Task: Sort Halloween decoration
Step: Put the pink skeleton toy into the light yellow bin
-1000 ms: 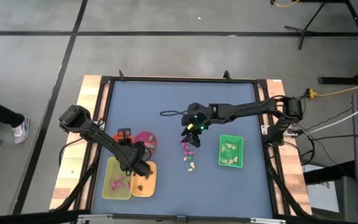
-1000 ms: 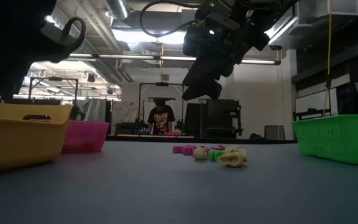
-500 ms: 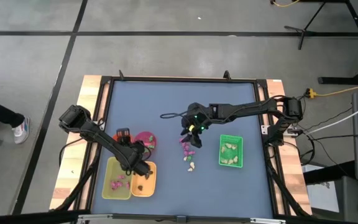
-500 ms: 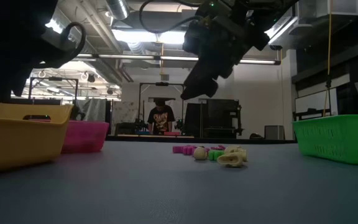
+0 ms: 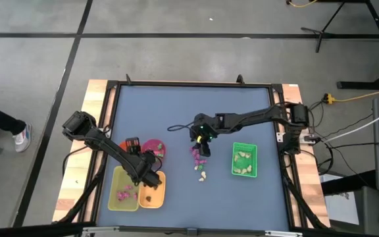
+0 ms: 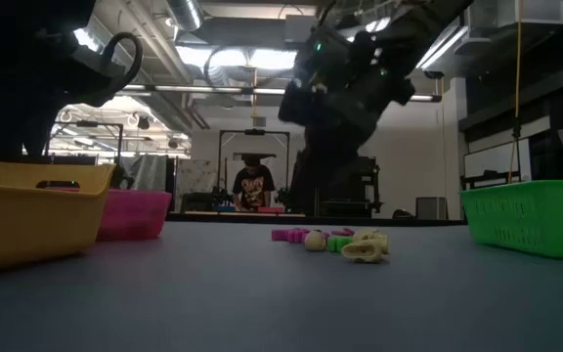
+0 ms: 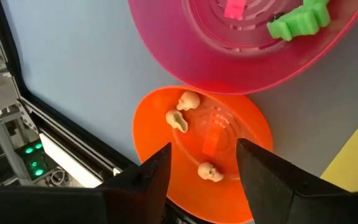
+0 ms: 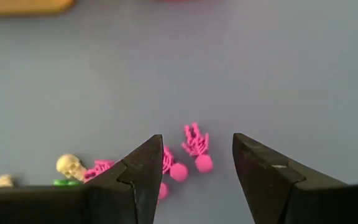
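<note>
Nearest in the low view: yellow tray [image 6: 32, 210] with pink bowl [image 6: 133, 213] behind it, green tray [image 6: 534, 215] opposite, loose trinkets [image 6: 332, 241] heaped mid-table between them

Over orange bowl [image 7: 201, 152], left gripper [image 7: 202, 167] with fingers now spread apart, nothing between them, where a second ago nearly shut; three cream skulls [image 7: 188, 101] lying in the bowl beneath, so a piece probably just released and that sorting step done

Pink bowl above it in the wrist view carrying a green piece [image 7: 298, 17] and a magenta one

Farther out, right gripper [image 5: 201, 136] shifted slightly since a second ago and lowered toward the pile of trinkets [image 5: 199, 161], fingers wide as before, empty; magenta skeletons [image 8: 196, 144] framed between the fingers, a cream skull [image 8: 71, 165] off to the side

Likely next: a pick from the pile, several pieces still unsorted

Beyond the table, a person [image 6: 253, 186] standing in the room
</note>
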You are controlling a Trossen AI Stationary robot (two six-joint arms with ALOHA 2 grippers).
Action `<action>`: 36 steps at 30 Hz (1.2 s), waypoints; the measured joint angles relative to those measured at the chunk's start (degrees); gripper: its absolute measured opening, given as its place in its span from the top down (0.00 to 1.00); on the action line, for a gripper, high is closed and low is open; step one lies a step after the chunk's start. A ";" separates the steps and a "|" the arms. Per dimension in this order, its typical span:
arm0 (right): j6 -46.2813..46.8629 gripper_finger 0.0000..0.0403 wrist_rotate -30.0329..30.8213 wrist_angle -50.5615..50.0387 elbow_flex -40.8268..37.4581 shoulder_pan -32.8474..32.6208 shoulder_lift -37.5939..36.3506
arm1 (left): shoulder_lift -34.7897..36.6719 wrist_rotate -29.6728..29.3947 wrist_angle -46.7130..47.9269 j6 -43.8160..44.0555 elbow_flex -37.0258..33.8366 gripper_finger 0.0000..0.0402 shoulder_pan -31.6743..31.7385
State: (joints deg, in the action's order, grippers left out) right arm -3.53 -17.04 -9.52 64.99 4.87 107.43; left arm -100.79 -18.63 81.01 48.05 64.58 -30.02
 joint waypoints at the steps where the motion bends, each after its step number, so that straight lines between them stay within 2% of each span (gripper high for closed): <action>1: 0.00 0.52 -0.18 -0.06 0.00 -0.07 0.76 | 0.00 0.00 0.00 0.00 0.00 0.59 0.00; 8: -1.72 0.52 0.30 2.78 0.00 -2.03 4.79 | 0.00 0.00 -0.42 0.01 0.00 0.59 0.01; 15: -2.78 0.52 8.30 4.51 0.07 -4.23 5.74 | 0.00 0.01 -1.33 0.02 0.00 0.59 0.01; 29: -0.84 0.52 12.03 3.78 0.07 -4.16 5.78 | 0.00 0.04 -1.31 0.02 0.00 0.59 0.00; 36: 2.23 0.52 17.26 3.37 0.07 -4.16 5.78 | 0.00 0.04 -1.65 0.01 0.00 0.59 0.00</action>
State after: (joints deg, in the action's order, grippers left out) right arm -1.30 0.22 -6.15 65.06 0.71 113.21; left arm -100.79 -18.59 79.37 48.06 64.58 -30.02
